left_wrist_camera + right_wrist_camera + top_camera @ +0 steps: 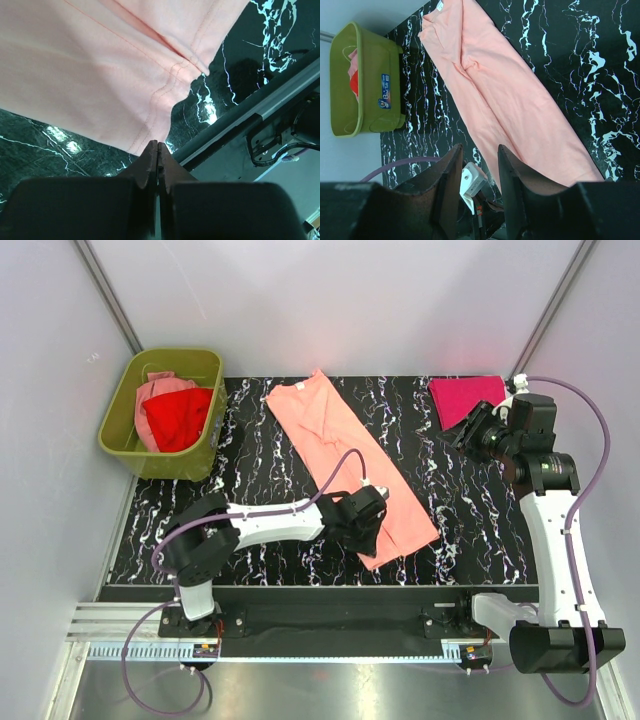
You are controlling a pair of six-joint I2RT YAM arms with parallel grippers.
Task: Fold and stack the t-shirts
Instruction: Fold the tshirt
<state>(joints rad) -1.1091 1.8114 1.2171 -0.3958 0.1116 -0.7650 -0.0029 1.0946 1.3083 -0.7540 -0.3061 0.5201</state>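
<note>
- While L gripper (158,146) is pressed shut, peach shirt (100,75) hem sits right at its tips; can't tell if pinched
- R gripper (480,150) fingers apart, empty; shirt spread beyond tips

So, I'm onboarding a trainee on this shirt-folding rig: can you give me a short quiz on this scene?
1. True or false: the left gripper has its fingers shut.
2. Which t-shirt lies folded small at the table's far right corner? A salmon, B magenta, C dusty pink.
3. Fill in: the red t-shirt lies in the olive-green ____.
Key: 1 true; 2 B, the magenta t-shirt; 3 bin.
</note>
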